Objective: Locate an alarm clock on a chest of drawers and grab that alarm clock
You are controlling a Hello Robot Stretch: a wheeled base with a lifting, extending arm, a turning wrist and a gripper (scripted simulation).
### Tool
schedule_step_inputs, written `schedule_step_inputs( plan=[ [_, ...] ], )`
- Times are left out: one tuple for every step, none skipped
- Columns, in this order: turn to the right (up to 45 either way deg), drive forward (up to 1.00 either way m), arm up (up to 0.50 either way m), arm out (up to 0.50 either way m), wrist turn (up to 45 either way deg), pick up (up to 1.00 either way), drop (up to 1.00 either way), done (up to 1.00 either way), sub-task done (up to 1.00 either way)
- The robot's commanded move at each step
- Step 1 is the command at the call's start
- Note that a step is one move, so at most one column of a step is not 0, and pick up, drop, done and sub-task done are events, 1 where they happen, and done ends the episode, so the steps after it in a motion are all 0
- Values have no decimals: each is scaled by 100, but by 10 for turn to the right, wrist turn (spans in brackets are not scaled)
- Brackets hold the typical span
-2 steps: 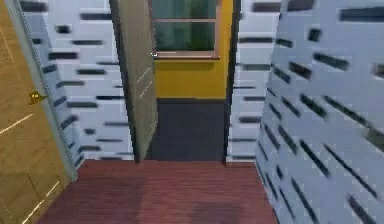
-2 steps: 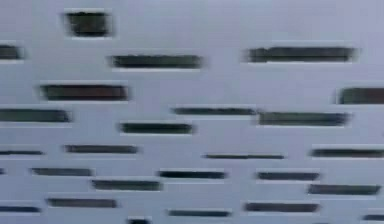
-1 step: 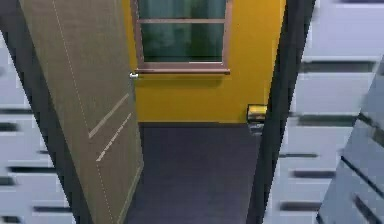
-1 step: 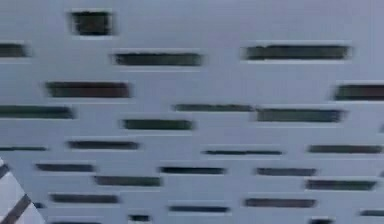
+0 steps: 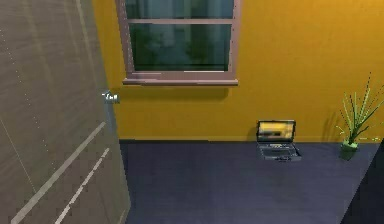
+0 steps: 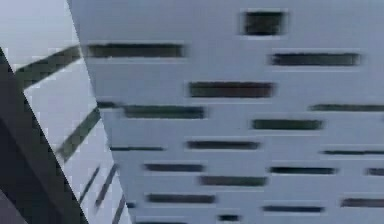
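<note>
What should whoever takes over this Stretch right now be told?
Gripper: state unknown.
Ahead: an orange wall with a window, a laptop on the dark floor, a potted plant at the forward view's right, a grey panelled door at its left.
Arm side view: a pale grey surface with dark slots.
Done: nothing confirmed.
Left: find the chest of drawers, spot the alarm clock, grab it.

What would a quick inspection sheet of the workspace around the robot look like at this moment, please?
surface: dark blue-grey floor.
job's things: nothing seen.
clutter: open laptop on the floor by the wall; potted plant at the forward view's right.
pincer: nothing seen.
cables: nothing seen.
surroundings: orange wall, window, pale wood-grain panel at the forward view's left; pale surface with dark dashes in the arm side view.
</note>
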Motion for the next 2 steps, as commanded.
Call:
schedule_step_inputs(
  plan=[
    [90,0,0,0,0,0,0,0,0],
    [30,0,0,0,0,0,0,0,0]
  ],
)
